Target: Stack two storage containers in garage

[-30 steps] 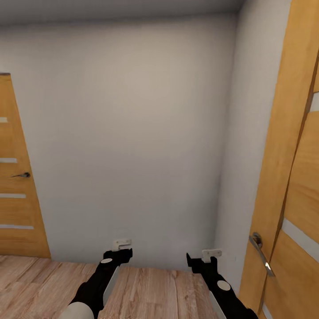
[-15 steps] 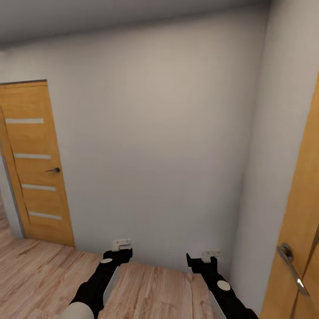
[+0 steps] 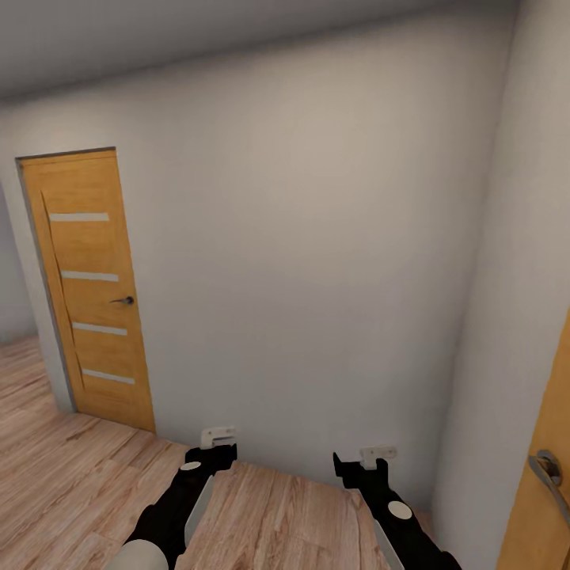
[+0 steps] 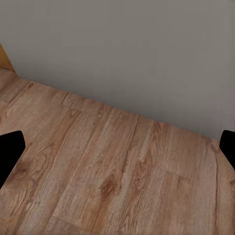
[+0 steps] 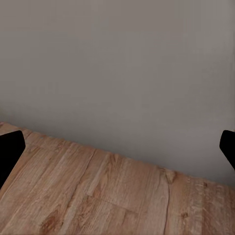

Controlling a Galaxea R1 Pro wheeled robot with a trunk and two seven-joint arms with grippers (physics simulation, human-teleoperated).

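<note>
A plain white-grey wall (image 3: 317,261) is faced in the head view, meeting a second wall at a corner on the right. A light wood plank floor (image 3: 71,475) with visible grain runs along its base. On the left, a closed honey-coloured wooden door (image 3: 91,293) is set into the wall, flat-panelled, with four narrow pale horizontal strips and a small dark lever handle (image 3: 123,300). At the right edge, part of another wooden door (image 3: 546,491) is seen, with a curved metallic handle (image 3: 548,471). Both black arms are extended low in front; the left claw (image 3: 217,437) and the right claw (image 3: 378,454) are black with small pale pieces at the tips, and nothing is held or touched by either. The two storage containers are not seen from here.

In the left wrist view, the plank floor (image 4: 107,171) and the matte wall (image 4: 127,54) are shown, with the black fingertips (image 4: 9,154) set wide apart at the frame edges, so the left claw is released and empty.

In the right wrist view, the same wall (image 5: 117,68) and planks (image 5: 98,196) are shown between widely spread black fingertips (image 5: 9,152); the right claw is likewise released and empty.
</note>
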